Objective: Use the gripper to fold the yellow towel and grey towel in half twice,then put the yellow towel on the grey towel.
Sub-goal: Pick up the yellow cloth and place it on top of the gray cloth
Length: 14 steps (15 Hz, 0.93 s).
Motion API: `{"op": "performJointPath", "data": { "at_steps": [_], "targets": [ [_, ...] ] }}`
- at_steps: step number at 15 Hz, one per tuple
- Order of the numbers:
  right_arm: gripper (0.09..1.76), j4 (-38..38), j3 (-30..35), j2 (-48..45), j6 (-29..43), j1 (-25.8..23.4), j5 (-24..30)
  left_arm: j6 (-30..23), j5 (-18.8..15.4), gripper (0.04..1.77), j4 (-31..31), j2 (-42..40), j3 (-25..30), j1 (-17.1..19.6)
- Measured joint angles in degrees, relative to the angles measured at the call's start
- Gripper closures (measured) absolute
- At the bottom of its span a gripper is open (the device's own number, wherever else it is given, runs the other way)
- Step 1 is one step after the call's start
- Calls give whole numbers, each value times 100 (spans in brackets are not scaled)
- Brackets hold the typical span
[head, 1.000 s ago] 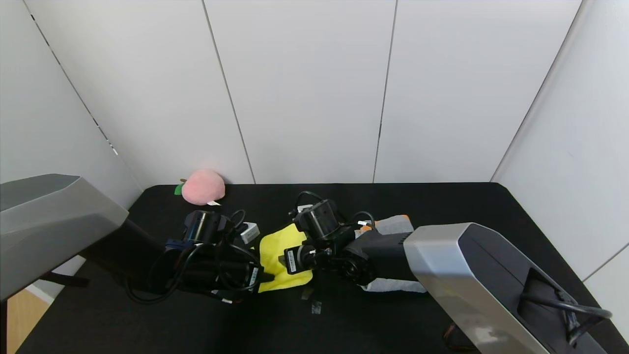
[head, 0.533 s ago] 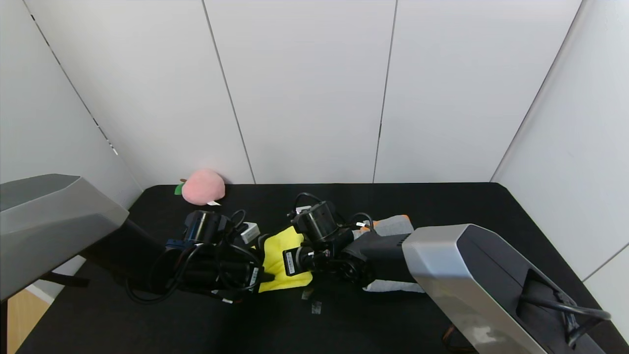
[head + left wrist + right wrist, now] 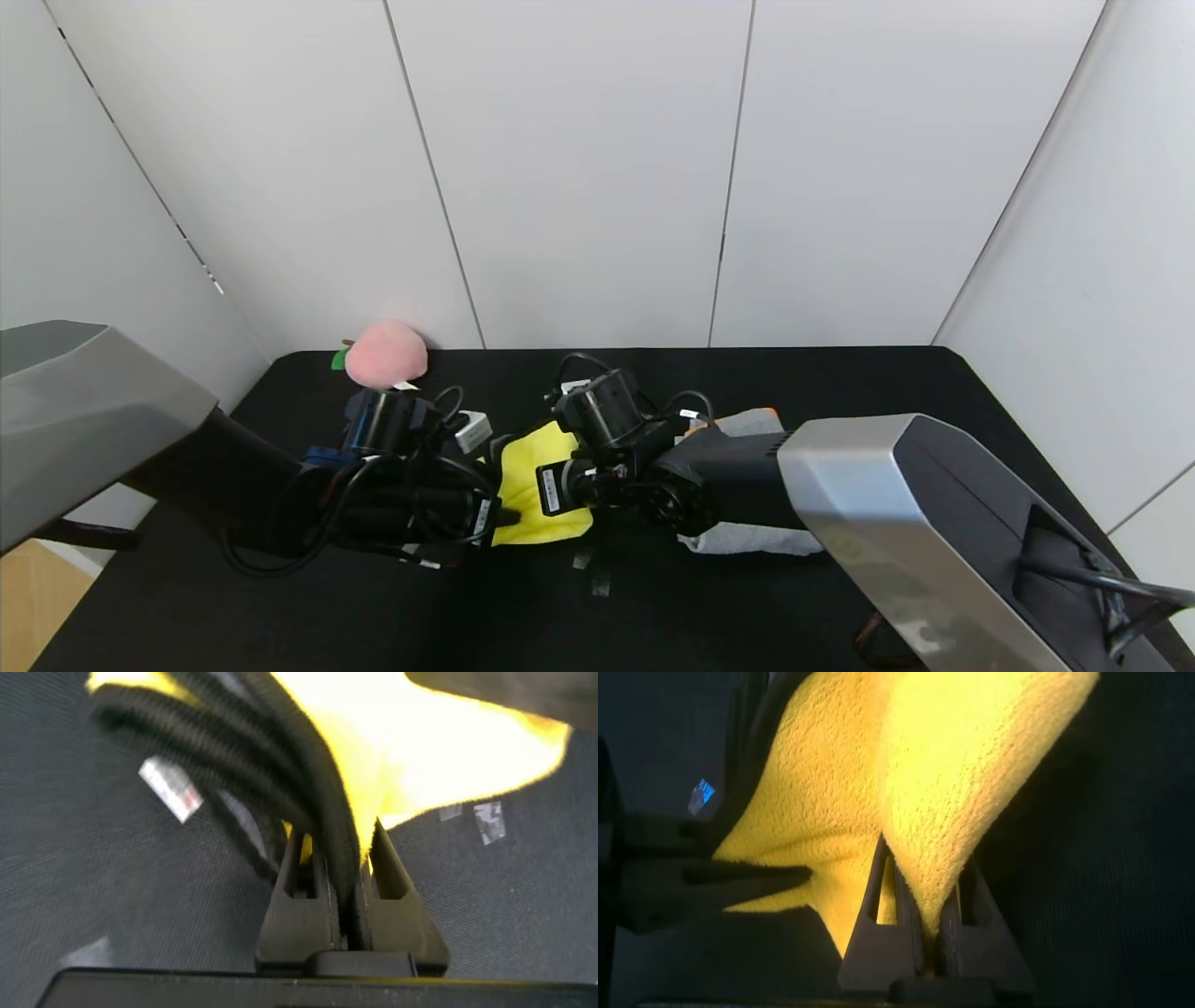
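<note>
The yellow towel [image 3: 525, 471] lies bunched on the black table between my two grippers. My left gripper [image 3: 500, 512] is shut on dark strands at the near left side. In the left wrist view the strands run between the fingers of the gripper [image 3: 338, 833] and the yellow fleece [image 3: 439, 747] spreads beyond. My right gripper [image 3: 558, 485] is shut on a fold of the towel [image 3: 952, 775], which rises from between its fingers [image 3: 926, 863]. The grey towel [image 3: 747, 539] lies under my right arm; its orange-patched end [image 3: 747, 422] shows behind the arm.
A pink plush peach [image 3: 386, 355] sits at the back left by the wall. Small tape bits [image 3: 597, 581] lie on the table in front of the yellow towel. White wall panels close the table at the back and right.
Both grippers have risen slightly, and the right one has shut on the yellow towel. The towel now shows narrower and more bunched between them.
</note>
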Motion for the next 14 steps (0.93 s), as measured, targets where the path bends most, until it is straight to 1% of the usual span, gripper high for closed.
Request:
{"op": "performJointPath", "data": {
  "at_steps": [3,4,6,9,11,14],
  "targets": [
    [165,396,17,-334,0,-61,5,-7,561,163,88,-363,16,-254],
    [165,552,44,-456,-1,-90,5,-7,700,163,226,-484,-17,-369],
    [165,764,163,-731,5,-179,7,-30,1007,163,562,-708,-140,-661],
    [165,813,533,-1172,-4,-358,7,-265,1521,163,731,-903,-321,-1174],
    [165,820,863,-1473,-15,-499,9,-395,1796,163,1011,-964,-560,-1521],
    [165,809,1390,-1943,-30,-774,16,-713,1976,163,1560,-978,-1106,-1992]
  ]
}}
